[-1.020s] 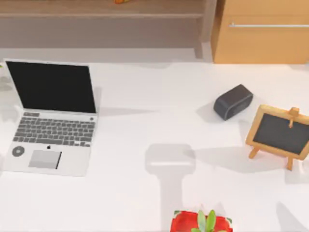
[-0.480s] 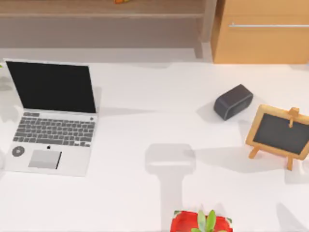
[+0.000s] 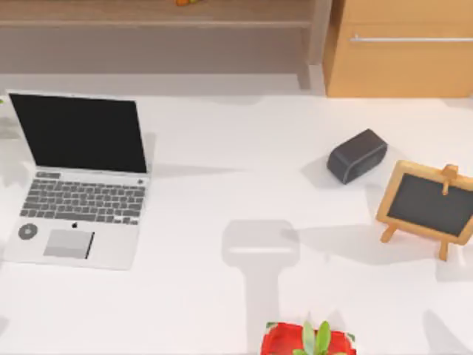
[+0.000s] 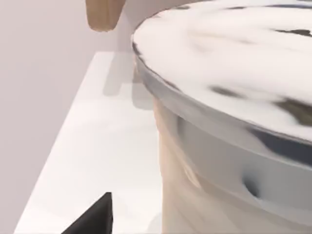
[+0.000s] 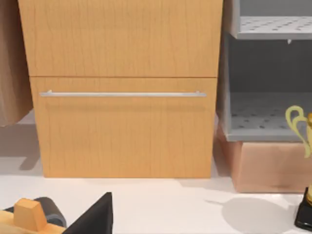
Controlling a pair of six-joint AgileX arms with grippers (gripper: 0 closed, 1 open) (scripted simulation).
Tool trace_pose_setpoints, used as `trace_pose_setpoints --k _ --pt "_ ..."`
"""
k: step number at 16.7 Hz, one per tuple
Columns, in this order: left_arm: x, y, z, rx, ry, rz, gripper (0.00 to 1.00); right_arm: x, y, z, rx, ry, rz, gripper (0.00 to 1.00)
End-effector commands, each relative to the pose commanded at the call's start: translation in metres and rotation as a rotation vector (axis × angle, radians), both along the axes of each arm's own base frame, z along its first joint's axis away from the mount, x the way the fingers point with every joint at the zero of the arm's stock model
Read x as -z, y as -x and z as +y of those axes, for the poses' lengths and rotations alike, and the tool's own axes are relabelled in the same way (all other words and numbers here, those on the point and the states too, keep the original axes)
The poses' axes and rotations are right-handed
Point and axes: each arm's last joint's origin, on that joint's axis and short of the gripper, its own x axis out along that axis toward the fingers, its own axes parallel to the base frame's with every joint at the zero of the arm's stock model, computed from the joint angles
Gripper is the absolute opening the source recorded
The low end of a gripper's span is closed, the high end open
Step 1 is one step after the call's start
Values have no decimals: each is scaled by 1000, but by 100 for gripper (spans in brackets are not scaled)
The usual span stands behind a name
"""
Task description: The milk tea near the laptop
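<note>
The milk tea (image 4: 234,122) looms very close in the left wrist view, with a whitish domed top, a clear rim and a tan body. A black piece of my left gripper (image 4: 95,219) sits right beside the cup, over the white table near its left edge. The laptop (image 3: 77,181) lies open at the left of the table in the top view, with a black screen and grey keys. My right gripper (image 5: 95,219) is parked at the right side, facing a wooden drawer cabinet (image 5: 122,92).
A dark grey speaker (image 3: 357,155) and a wood-framed chalkboard easel (image 3: 431,205) stand at the right. A red pot with a green plant (image 3: 309,340) sits at the front edge. A gold trophy (image 5: 304,165) stands by the grey shelves.
A faint pale shape at the table's left edge beside the laptop's front corner has gone from the top view. A faint shadow now shows at the lower left corner.
</note>
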Motion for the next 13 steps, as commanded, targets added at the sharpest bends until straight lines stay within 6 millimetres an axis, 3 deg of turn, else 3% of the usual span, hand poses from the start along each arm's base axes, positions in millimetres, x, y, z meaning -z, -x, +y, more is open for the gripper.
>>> trace_pose_setpoints --k 3,7,13 --pt "4 -17 -4 -2 1 -1 100 0 0 0 0 0 0 100" --pt "4 -18 -5 -2 1 -1 100 0 0 0 0 0 0 100" --pt "4 -18 -5 -2 1 -1 55 0 0 0 0 0 0 100"
